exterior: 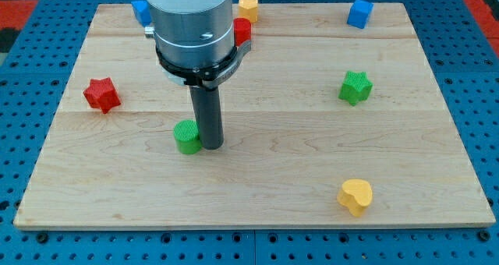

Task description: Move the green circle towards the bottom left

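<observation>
Arm housing cut off at 12 o'clock edge; it hides part of a red block and part of a blue block, shapes unreadable. Yellow block partly covered too. Green circle: its 3 o'clock side is masked by the rod.

Two green blocks, two red, two blue, two yellow, eight altogether, on one wooden board

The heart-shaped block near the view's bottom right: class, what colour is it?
Yellow: the heart-shaped block, clearest in the camera view.
</observation>
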